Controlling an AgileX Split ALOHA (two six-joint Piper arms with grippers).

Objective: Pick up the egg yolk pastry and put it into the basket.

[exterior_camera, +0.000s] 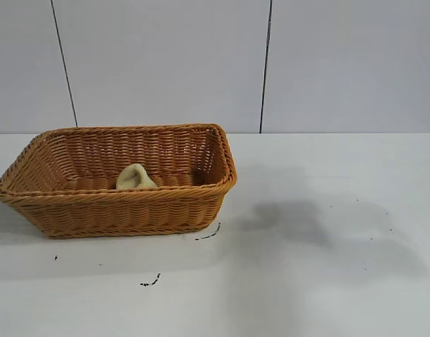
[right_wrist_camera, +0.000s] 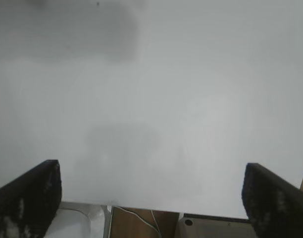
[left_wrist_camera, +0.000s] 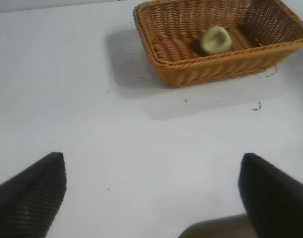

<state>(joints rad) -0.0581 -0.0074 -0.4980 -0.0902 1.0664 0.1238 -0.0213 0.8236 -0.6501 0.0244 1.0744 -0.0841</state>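
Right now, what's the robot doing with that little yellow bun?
Nothing is holding it. The egg yolk pastry already sits inside the basket on the white table. The left gripper is open, above bare table, away from the basket. The right gripper is open too, over bare table, holding nothing.
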